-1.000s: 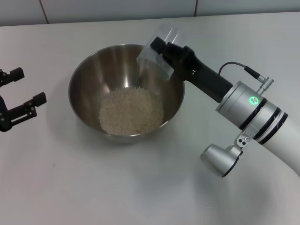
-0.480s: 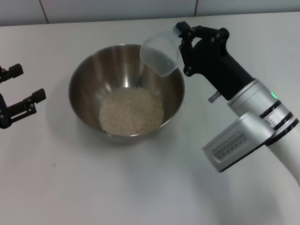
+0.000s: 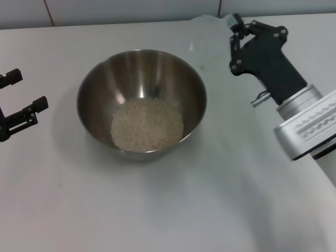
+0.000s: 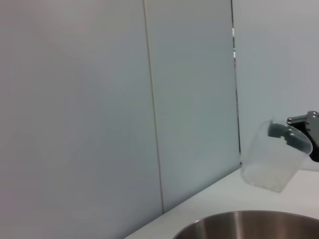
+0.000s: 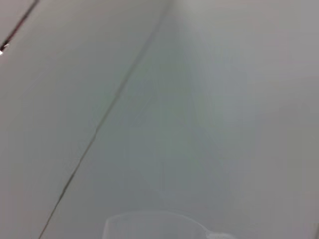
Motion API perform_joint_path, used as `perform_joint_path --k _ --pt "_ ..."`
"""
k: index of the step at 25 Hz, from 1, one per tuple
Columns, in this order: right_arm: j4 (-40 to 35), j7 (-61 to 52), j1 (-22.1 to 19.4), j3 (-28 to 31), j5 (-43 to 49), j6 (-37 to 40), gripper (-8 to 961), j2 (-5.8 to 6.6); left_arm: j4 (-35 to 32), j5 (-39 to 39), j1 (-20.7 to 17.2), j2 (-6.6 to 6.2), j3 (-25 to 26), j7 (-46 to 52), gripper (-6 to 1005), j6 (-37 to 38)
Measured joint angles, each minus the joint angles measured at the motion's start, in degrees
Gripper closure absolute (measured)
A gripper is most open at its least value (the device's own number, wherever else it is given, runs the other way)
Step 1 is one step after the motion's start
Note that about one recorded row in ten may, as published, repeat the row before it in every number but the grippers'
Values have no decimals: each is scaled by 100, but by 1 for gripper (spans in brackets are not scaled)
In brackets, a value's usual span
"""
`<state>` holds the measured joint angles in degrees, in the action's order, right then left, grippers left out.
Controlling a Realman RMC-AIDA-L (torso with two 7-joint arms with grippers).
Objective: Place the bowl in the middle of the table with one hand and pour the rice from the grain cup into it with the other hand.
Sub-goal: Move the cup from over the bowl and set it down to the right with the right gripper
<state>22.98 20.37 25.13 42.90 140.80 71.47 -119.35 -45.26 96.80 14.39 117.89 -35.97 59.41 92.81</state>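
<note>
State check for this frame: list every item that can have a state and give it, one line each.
bowl: upright on the table, holds the rice.
rice: heaped in the bowl's bottom.
grain cup: empty, tilted, held beyond the bowl's far rim.
right gripper: shut on the grain cup.
left gripper: open, empty, left of the bowl.

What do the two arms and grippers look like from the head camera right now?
The right gripper is matte black and angular, with small screws on its fingers. It tapers to a silver-grey cylindrical wrist with a ribbed housing and a dark band, then a white arm segment. A small metal connector sticks out near the wrist. The left gripper is black too, with two thin pronged fingers; its wrist is out of view.
</note>
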Motion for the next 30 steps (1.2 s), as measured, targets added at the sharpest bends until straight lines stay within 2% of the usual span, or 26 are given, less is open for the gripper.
perform_joint_path --k 3,13,30 --pt "-164 -909 -26 212 0 -23 932 6 0 -2 -13 3 20 0 217 0" --pt "-710 -2249 -103 599 0 -137 931 4 0 -5 17 6 20 -39 216 -4" --pt "-910 -2729 -132 710 -9 -1474 930 -18 57 -3 105 15 20 -86 217 -25"
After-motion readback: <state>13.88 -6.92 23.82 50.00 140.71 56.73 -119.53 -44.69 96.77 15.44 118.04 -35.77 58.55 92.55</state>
